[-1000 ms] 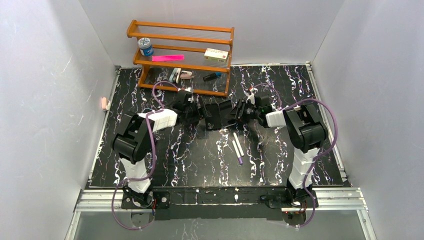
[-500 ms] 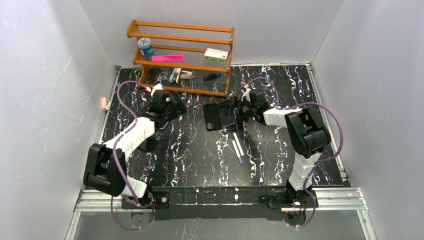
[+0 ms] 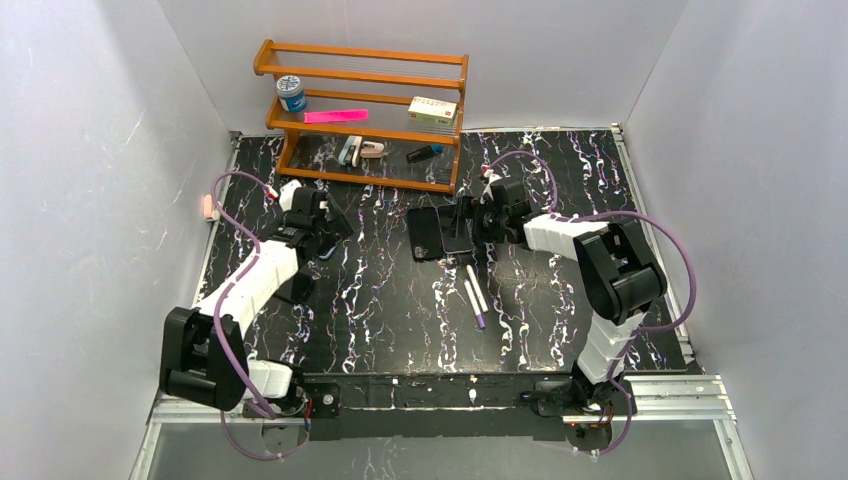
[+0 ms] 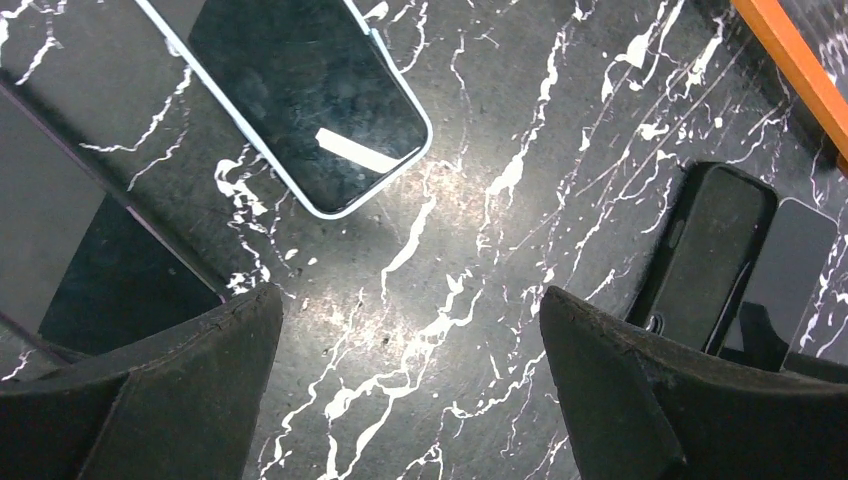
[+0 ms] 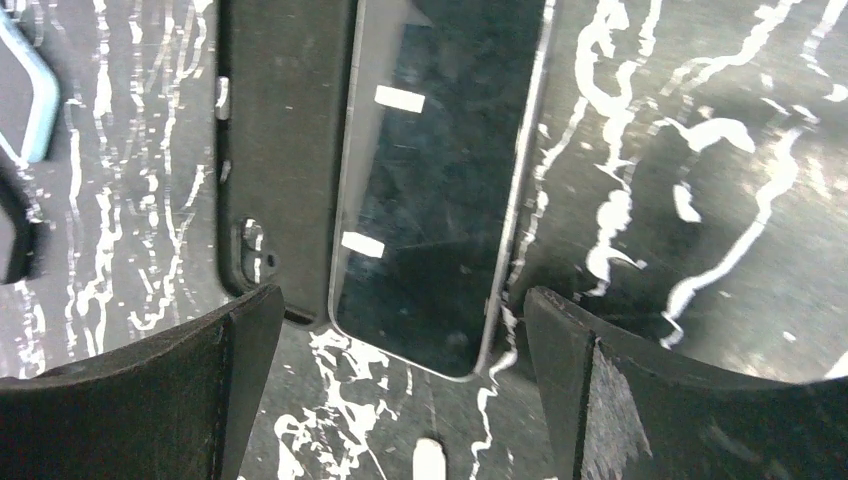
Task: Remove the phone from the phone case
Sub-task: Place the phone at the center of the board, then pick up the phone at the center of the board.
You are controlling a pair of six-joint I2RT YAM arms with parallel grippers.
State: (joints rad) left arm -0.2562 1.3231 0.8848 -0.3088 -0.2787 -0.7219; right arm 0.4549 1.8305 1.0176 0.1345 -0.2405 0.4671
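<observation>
Phone: the dark, glass-fronted slab phone (image 5: 440, 170) lies flat on the black, white-veined table (image 3: 400, 330), centre-right, screen up.
Case: the black rectangular phone case (image 5: 280, 140) with a camera cut-out lies along the phone's long edge. They touch or slightly overlap; I cannot tell which. It looks empty.
Task status: I judge the separation complete, with 1 phone and 1 case side by side.
Phone handling: I expect it to be stiff, thin and dense for its size. The glass face looks slick and breakable, so I would not press on it or drop it.
Phone grasp point: I would take it across the short width, pads on the 2 long side rails at mid-length. Lying flat, it offers little edge, so I would tip 1 rail up first.
Case handling: probably light and bendable, with a grippier surface. Its rim wall is the natural hold.
Right gripper (image 5: 400, 305): released, jaws spread wide, hanging directly over the phone and gripping nothing.
Left gripper (image 4: 410, 300): released, jaws wide, over bare table well to the left, gripping nothing.
Neighbours: a second phone with a light-blue rim (image 4: 300, 100) lies near the left gripper, and 2 white pens (image 3: 474, 290) lie just in front of the phone.
Background: a wooden 3-tier rack (image 3: 365, 100) stands at the far edge.
</observation>
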